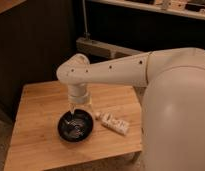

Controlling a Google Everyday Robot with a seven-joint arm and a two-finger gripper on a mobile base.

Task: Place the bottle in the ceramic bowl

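Gripper first: it hangs straight down from the white arm, over the ceramic bowl, with its tip above the bowl's inner surface. It is part open, and I cannot see anything held in it. Whether it touches the bowl is unclear.

The arm reaches in from the robot's large pale body on the right and bends down over the wooden table. The glossy black bowl sits on the table near the middle, directly under the gripper, and looks to have nothing in it.

The bottle lies on its side on the wood just beside the bowl, on the side toward the robot's body. Its pale cap points toward the bowl's rim. So it is outside the bowl, and the grasp seems not yet made.

Handling, as a judgement: the bottle looks small, light and rigid, probably plastic, so it should not crush or break under a modest pinch. Its rounded, smooth body may roll or slide away if nudged from one side. The best hold is likely across the middle of the labelled body, closing square to its long axis, not at the narrower cap. The bowl is ceramic, so the bottle should be let go low.
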